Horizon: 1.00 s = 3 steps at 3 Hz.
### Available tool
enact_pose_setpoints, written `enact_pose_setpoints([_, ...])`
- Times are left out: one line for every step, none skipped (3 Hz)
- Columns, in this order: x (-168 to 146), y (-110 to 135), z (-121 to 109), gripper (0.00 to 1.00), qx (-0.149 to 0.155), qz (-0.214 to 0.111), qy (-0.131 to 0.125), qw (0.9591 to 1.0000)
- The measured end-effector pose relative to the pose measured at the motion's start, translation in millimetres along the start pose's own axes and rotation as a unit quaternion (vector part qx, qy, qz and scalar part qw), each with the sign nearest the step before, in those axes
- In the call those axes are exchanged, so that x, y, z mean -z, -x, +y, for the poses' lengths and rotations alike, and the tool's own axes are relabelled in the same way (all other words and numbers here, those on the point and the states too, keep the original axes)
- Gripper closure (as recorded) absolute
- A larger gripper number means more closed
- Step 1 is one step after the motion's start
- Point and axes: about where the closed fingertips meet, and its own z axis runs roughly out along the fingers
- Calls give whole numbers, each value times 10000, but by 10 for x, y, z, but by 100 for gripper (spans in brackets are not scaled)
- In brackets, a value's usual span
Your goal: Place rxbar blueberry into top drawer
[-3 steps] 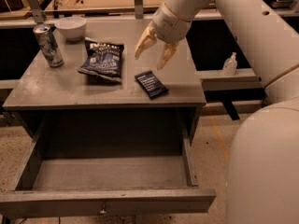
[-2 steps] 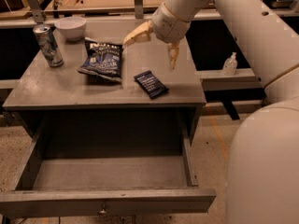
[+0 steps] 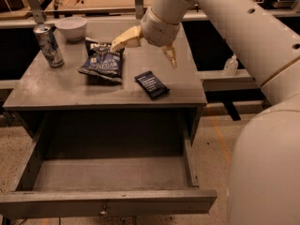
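Claw (image 3: 143,56) spread wide, hovering just above one rxbar blueberry (image 3: 151,84) on counter (image 3: 56,86). Left of the bar: one chip bag (image 3: 102,60), one can (image 3: 48,45), one bowl (image 3: 71,28). One top drawer (image 3: 108,203), open.

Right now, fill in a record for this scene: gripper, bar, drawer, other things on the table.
gripper: open, over the table, behind the bar, holding nothing
bar: lying flat on the table, near its front edge
drawer: pulled open, bar not in it
others on table: chip bag, can, bowl
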Motion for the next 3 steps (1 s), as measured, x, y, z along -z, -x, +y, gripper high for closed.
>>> enact_pose_setpoints([-92,101,-31,0,601,-123,420,9972])
enact_pose_setpoints([-227,117,6,0,997,-184,822,9914])
enact_pose_setpoints([-365,66,123,0,1224,-189,1173,9853])
